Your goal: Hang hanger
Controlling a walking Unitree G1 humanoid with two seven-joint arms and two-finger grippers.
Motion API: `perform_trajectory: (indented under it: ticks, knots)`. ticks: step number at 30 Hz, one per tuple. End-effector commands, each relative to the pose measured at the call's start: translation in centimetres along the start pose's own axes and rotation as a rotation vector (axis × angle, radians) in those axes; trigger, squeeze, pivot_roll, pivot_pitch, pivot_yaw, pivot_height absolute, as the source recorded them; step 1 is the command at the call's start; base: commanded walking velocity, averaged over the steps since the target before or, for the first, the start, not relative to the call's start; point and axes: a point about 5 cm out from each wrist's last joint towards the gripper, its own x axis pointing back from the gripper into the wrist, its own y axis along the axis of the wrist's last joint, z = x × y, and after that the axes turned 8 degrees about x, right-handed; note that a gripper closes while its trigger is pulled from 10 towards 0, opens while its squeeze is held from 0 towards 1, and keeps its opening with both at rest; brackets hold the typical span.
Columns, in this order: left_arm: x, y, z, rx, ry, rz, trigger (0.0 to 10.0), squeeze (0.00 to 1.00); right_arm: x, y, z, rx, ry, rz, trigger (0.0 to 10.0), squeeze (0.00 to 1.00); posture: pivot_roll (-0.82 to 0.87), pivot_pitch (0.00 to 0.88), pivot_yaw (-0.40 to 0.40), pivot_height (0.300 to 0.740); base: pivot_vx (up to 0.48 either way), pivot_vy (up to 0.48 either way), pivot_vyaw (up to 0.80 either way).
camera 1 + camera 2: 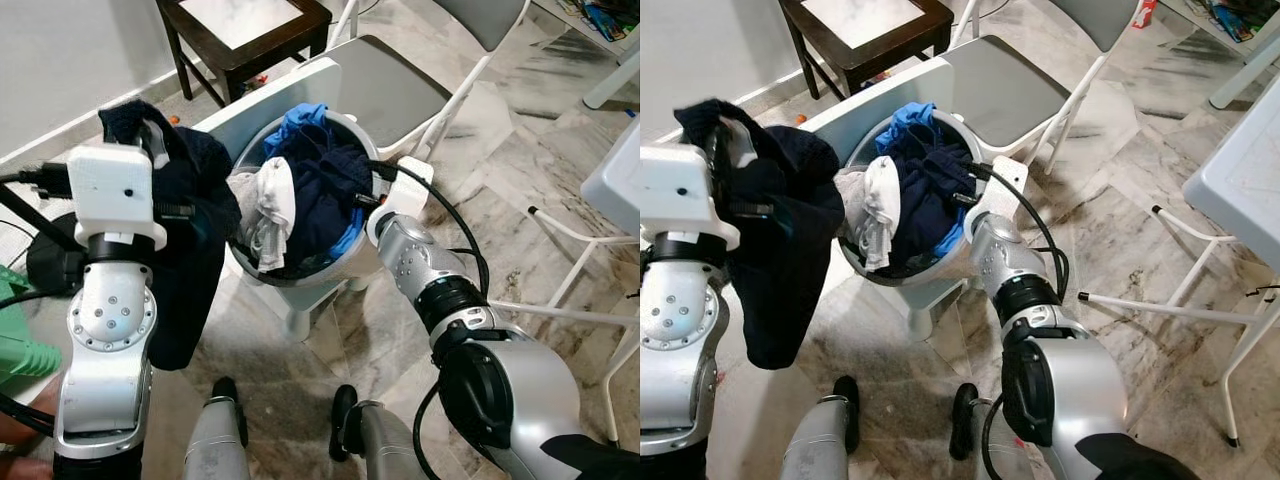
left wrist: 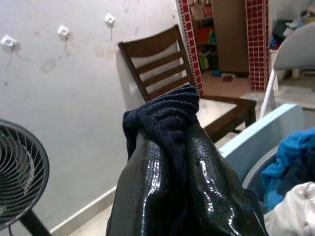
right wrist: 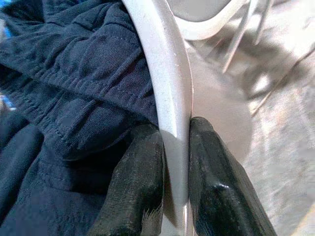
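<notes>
At the far left, a black fan (image 2: 19, 167) stands by a white wall. The left gripper (image 2: 172, 147) is raised in front of the robot, its two black fingers pressed together on a dark navy garment (image 1: 195, 240); the cloth bunches above the fingertips and hangs down past the silver forearm toward the marble floor (image 1: 480, 200). Just right of it stands a round pale laundry basket (image 1: 300, 285), heaped with clothes: a white piece (image 1: 275, 205) draped over the near-left rim, dark blue fabric (image 1: 325, 195) in the middle and bright blue cloth (image 1: 300, 120) at the back. The right gripper (image 3: 174, 172) grips the basket's right rim, one finger inside against the dark clothes and one outside, clamped on the thin white edge. Behind the basket stand a dark wooden chair (image 1: 245, 40) and a grey folding chair (image 1: 400, 80), close together. Open floor lies to the right, bounded by white table legs (image 1: 580, 235). No hanger can be made out.
</notes>
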Motion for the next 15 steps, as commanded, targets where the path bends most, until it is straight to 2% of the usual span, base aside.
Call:
perform_trajectory:
  ticks: [1,5,10,12,13,14,15]
  knots:
    - [0.3,0.3,0.0,-0.004,-0.001,-0.023,10.0,0.00,0.1,-0.3,-0.3,0.027,-0.019,-0.014,0.0,0.00,0.23,0.285,-0.078,0.740,0.000,0.000,0.00]
    - [0.4,-0.1,-0.2,-0.002,-0.009,-0.009,10.0,0.00,0.1,-0.4,-1.3,0.076,-0.077,-0.058,0.0,0.00,0.23,0.296,-0.073,0.740,0.000,0.000,0.00]
    - [0.5,-0.2,-0.3,-0.002,-0.016,-0.004,10.0,0.00,0.2,-0.8,-1.4,0.082,-0.089,-0.058,0.0,0.00,0.23,0.301,-0.071,0.740,0.000,0.000,0.00]
    - [0.6,-0.4,-0.4,-0.002,-0.021,0.001,10.0,0.00,0.2,-1.0,-1.2,0.101,-0.089,-0.059,0.3,0.00,0.23,0.304,-0.072,0.740,0.000,0.000,0.00]
    - [0.7,-0.6,-0.5,-0.002,-0.026,0.006,10.0,0.00,0.3,-1.4,-1.2,0.115,-0.094,-0.057,3.6,0.00,0.23,0.306,-0.073,0.740,0.000,0.000,0.00]
    - [0.9,-0.7,-0.6,-0.003,-0.030,0.010,10.0,0.00,0.3,-1.6,-1.1,0.125,-0.092,-0.056,4.5,0.00,0.23,0.308,-0.074,0.740,0.000,0.000,0.00]
    - [1.0,-0.8,-0.6,-0.003,-0.033,0.015,10.0,0.00,0.3,-1.8,-1.0,0.135,-0.090,-0.054,4.9,0.00,0.23,0.308,-0.075,0.740,0.000,0.000,0.00]
